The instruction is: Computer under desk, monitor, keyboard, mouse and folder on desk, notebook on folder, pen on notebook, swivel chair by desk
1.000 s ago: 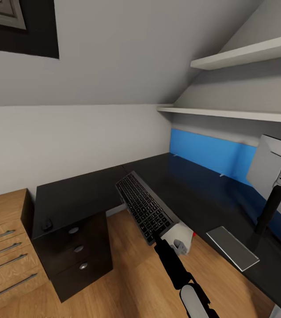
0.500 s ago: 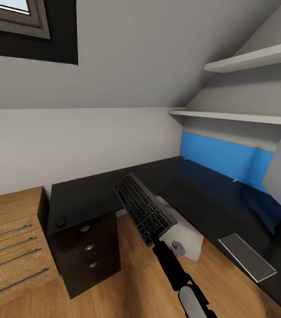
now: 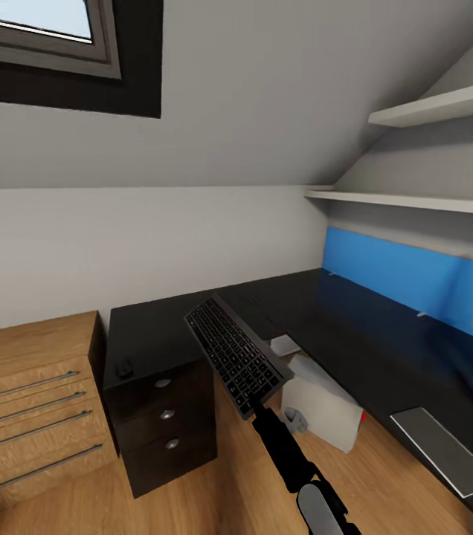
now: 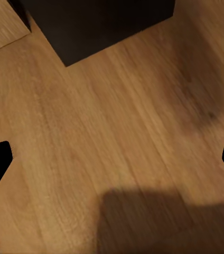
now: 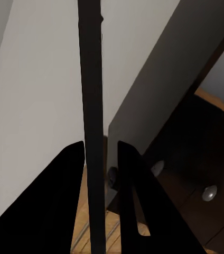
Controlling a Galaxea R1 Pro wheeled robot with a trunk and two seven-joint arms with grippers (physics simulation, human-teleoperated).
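Aloft, keyboard [image 3: 236, 357] clamped in right gripper [image 5: 101, 159], above desk [image 3: 355, 334]

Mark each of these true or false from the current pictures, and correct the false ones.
1. The right gripper is shut on the keyboard. True.
2. The keyboard lies flat on the desk. False: it is held up in the air, tilted, in front of the desk.
3. The mouse sits on the desk top above the black drawer unit. True.
4. The computer stands on top of the desk. False: it stands on the floor, partly under the desk's edge.
5. The left gripper holds the mouse. False: its fingers are spread apart over bare wooden floor, with nothing between them.
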